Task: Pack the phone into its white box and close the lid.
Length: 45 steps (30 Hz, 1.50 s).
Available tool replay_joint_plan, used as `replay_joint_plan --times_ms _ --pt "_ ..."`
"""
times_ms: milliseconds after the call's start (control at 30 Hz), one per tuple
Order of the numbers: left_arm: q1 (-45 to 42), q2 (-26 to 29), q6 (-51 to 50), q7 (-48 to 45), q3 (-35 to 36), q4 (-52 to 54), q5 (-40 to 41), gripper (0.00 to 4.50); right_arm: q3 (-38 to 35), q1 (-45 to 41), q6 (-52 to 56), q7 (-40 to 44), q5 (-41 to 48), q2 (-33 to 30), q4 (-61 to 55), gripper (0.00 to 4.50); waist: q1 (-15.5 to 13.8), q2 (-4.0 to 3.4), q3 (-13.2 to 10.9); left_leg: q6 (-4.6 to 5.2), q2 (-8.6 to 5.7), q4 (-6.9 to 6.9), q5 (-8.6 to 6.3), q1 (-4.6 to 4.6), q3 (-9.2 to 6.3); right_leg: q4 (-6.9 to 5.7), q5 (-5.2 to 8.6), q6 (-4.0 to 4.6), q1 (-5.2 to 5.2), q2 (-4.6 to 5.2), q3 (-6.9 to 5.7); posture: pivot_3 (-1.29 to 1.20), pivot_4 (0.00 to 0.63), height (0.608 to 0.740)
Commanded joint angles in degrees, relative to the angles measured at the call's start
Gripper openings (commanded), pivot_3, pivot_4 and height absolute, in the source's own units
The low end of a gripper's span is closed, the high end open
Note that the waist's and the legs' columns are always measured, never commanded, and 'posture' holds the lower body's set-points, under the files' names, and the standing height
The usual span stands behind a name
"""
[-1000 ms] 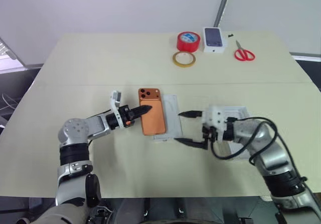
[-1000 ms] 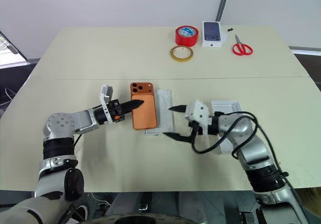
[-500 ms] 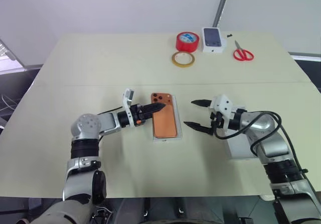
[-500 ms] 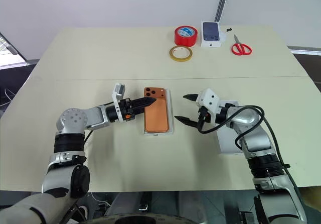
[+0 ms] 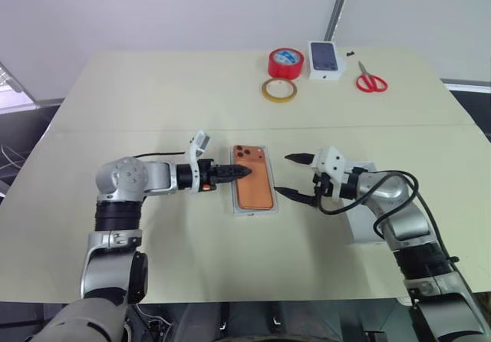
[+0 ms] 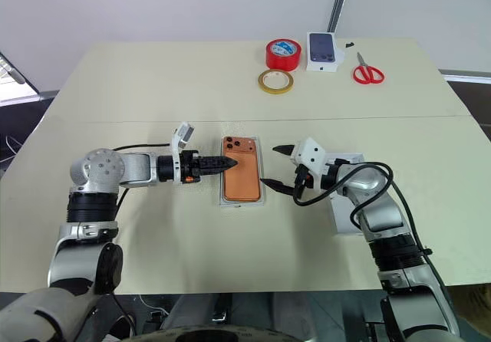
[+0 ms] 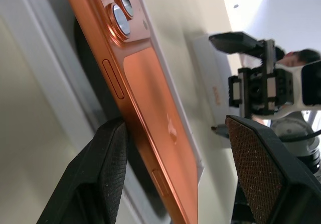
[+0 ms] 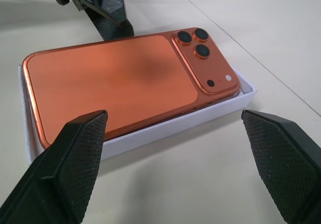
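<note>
Matte beige desk (image 5: pixel 153 97); glossy orange phone (image 5: pixel 253 187) in shallow white box (image 5: pixel 235 204); both arms' black textured fingers (image 7: pixel 108 176) apart.

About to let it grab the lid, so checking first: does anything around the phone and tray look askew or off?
Yes: the phone is not flat in the white box. Its far long edge rides up over the tray wall, by the left gripper. The right gripper is open beside the tray.
</note>
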<state>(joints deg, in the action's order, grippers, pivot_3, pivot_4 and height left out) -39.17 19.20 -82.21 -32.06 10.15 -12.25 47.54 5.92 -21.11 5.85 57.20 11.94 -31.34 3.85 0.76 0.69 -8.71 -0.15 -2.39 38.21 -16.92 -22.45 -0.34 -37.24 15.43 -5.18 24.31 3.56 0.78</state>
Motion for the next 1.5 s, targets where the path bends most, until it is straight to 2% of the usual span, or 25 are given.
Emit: replay_joint_plan --times_ms 33,233,333,433,500,567,600,667,733,833,1000,1167,1400,1500 --pt "-2.07 1.97 -0.23 -0.11 1.71 3.54 0.69 3.15 0.08 -0.90 -1.01 -0.40 -0.03 0.66 -0.48 4.50 0.02 0.00 0.00 0.00 0.00 0.00 0.00 0.00 0.00 0.00 0.00 0.00 0.00 0.00 0.00 0.00 0.150 0.740" --pt "-1.49 3.80 -0.37 -0.54 1.47 4.92 0.70 3.15 0.42 -1.57 -1.48 -0.71 -0.67 1.47 0.50 4.50 -0.07 0.00 0.00 0.00 0.00 0.01 0.00 -0.01 0.00 0.00 0.00 0.00 0.00 0.00 0.00 0.00 0.150 0.740" --pt "-0.56 4.83 4.79 -0.90 1.25 5.16 -1.60 3.15 0.31 -2.03 -1.47 -1.11 -0.57 1.78 0.88 4.50 -0.08 0.00 0.00 0.00 0.00 0.00 0.00 -0.01 0.00 0.00 0.00 0.00 0.00 0.00 0.00 0.00 0.150 0.740" --pt "2.58 8.53 11.07 -4.70 -1.83 7.63 -4.50 2.36 -0.34 -2.93 -1.21 -2.17 -0.89 1.84 1.96 3.65 0.42 -0.01 -0.01 -0.03 0.00 -0.02 0.01 -0.01 0.02 -0.01 0.00 0.00 0.04 -0.01 0.01 0.00 0.150 0.740" --pt "5.55 11.23 17.18 -7.11 -5.84 9.62 -8.44 1.29 -0.70 -3.47 -2.46 -3.84 -2.18 1.76 3.15 2.61 0.29 -0.03 -0.02 -0.06 0.03 -0.04 0.03 0.00 0.01 -0.01 0.00 0.01 0.06 -0.03 0.01 0.00 0.150 0.740" --pt "7.33 11.84 21.41 -8.03 -6.92 9.92 -10.40 0.30 -1.03 -3.66 -2.89 -4.79 -2.76 1.55 4.04 1.63 0.07 -0.04 -0.02 -0.06 0.02 -0.03 0.03 0.00 0.01 -0.01 0.00 0.01 0.05 -0.02 0.02 0.00 0.150 0.740" --pt "7.84 11.50 23.78 -8.20 -7.21 9.70 -11.38 0.00 -1.03 -3.86 -3.25 -5.73 -3.45 1.57 4.86 1.10 -0.07 -0.03 -0.02 -0.06 0.02 -0.03 0.03 0.00 0.02 0.01 0.00 0.02 0.05 -0.02 0.02 0.00 0.150 0.740" --pt "8.81 11.00 28.58 -8.44 -9.19 9.16 -14.37 0.00 -0.59 -4.09 -4.15 -7.25 -4.91 1.69 6.01 0.05 -0.37 -0.02 -0.02 -0.04 0.02 -0.02 0.02 -0.05 0.01 0.03 0.00 0.02 0.04 0.00 0.01 0.00 0.150 0.740" --pt "9.78 10.52 32.82 -8.75 -12.58 8.36 -18.06 0.00 0.58 -4.02 -4.89 -7.55 -6.23 1.75 6.55 0.05 -0.41 -0.02 -0.02 -0.01 0.02 0.00 0.00 -0.07 0.01 0.04 0.00 0.02 0.04 0.02 0.01 0.00 0.150 0.740" --pt "10.72 10.18 32.47 -12.02 -16.44 9.22 -18.46 0.00 3.65 -2.69 -6.33 -6.59 -9.05 1.22 6.35 0.05 -0.09 -0.02 -0.02 0.01 0.01 -0.01 0.00 -0.06 0.02 0.05 0.00 0.02 0.04 0.02 0.01 0.00 0.150 0.740" --pt "9.56 7.58 32.67 -13.55 -21.89 7.38 -21.30 0.00 4.61 -0.78 -6.62 -5.27 -9.29 0.55 4.75 0.05 -0.08 -0.03 -0.02 0.02 0.01 0.01 0.00 -0.05 0.02 0.00 0.00 0.02 0.03 0.01 0.01 0.00 0.150 0.740" --pt "7.28 1.43 34.22 -14.26 -23.96 4.08 -22.75 0.00 1.71 1.92 -1.44 -2.38 -3.82 -0.82 -1.41 0.05 -1.32 -0.03 0.00 0.13 0.00 0.09 -0.06 -0.03 0.02 0.03 -0.01 0.01 -0.08 0.01 -0.01 0.00 0.150 0.740" --pt "5.98 -5.44 33.23 -17.73 -27.67 6.05 -22.43 0.00 -3.19 10.56 4.10 0.48 -0.25 -7.83 -10.90 0.05 -1.68 -0.02 0.00 0.32 -0.03 0.17 -0.17 -0.11 0.02 0.14 0.00 0.01 -0.13 0.04 0.00 0.00 0.150 0.740" --pt "4.19 -8.82 34.93 -17.65 -29.04 3.63 -23.92 0.00 -5.89 14.10 4.87 0.80 0.39 -10.33 -12.37 0.05 -1.64 -0.01 0.00 0.40 -0.03 0.17 -0.22 -0.08 0.03 0.16 0.00 0.01 -0.18 0.03 0.00 0.00 0.150 0.740"
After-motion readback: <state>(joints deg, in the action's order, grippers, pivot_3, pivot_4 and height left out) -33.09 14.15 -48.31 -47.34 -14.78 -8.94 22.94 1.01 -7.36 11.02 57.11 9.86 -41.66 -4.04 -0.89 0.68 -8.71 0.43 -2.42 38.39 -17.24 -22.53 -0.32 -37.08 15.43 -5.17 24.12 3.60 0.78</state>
